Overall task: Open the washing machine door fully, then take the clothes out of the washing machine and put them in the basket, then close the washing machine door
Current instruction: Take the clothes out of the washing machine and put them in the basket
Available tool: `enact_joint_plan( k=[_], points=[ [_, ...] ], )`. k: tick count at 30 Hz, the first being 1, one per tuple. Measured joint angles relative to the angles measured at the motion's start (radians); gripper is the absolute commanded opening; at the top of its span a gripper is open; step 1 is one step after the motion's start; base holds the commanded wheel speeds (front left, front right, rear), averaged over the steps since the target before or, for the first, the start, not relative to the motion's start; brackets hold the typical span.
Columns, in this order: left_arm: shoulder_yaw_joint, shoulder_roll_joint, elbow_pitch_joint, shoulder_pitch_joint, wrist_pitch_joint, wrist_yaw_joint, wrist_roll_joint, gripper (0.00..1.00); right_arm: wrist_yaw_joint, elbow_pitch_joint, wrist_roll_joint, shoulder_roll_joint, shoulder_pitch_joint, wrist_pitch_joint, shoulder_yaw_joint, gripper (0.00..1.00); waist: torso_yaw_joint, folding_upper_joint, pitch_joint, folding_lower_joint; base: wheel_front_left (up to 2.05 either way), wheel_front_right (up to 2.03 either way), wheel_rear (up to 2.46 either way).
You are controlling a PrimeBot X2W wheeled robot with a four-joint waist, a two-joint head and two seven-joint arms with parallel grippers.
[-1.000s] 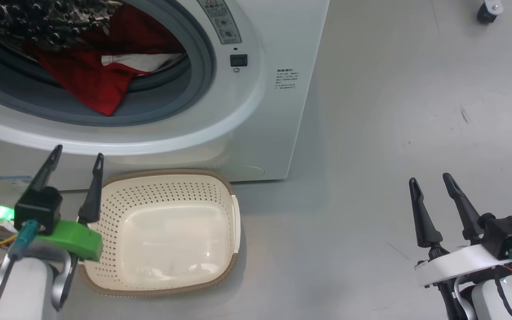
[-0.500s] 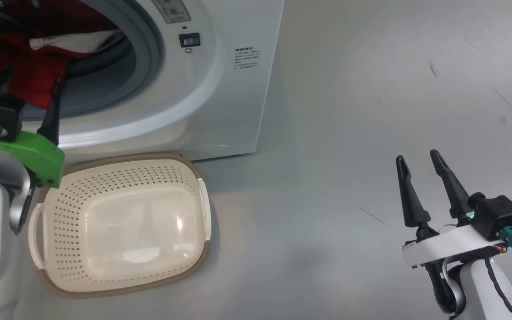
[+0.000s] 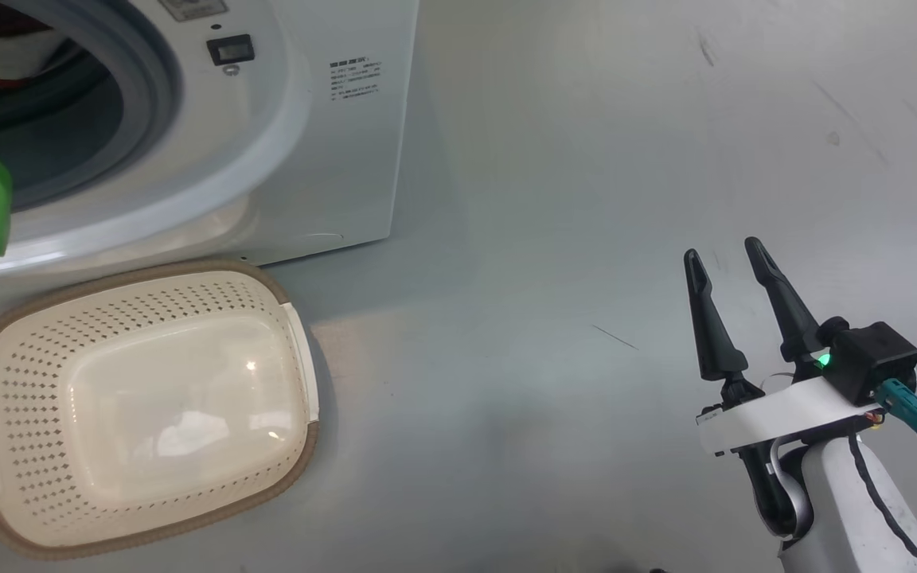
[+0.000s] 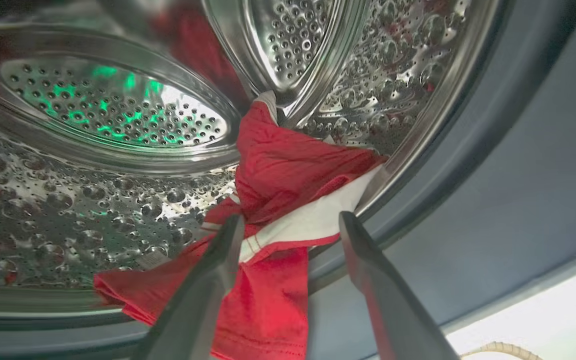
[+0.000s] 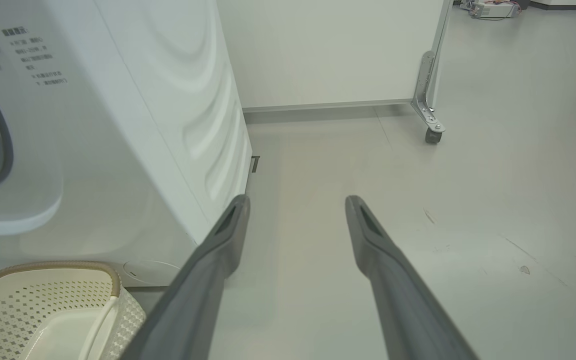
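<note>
The washing machine (image 3: 331,159) runs off the head view's upper left. Its printed label (image 3: 353,77) is too small to read.

Head view looks down — shares the basket (image 3: 37,374) with right wrist.

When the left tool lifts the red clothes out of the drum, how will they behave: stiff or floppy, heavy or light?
Probably floppy: the clothes lie crumpled, one end draped over the grey rubber ring. Likely light, since the fabric looks thin. The loose end may trail and drag on that ring when the open left tool pulls.
</note>
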Motion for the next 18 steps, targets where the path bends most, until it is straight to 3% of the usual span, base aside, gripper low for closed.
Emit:
enact_joint_plan(
  k=[18],
  points=[
    [-0.069, 0.094, 0.142, -0.148, 0.095, -0.008, 0.038, 1.0, 0.0, 0.007, 0.008, 0.014, -0.033, -0.003, 0.016, 1.0, -0.106, 0.0, 0.078, 0.0, 0.0, 0.0, 0.0]
  ],
)
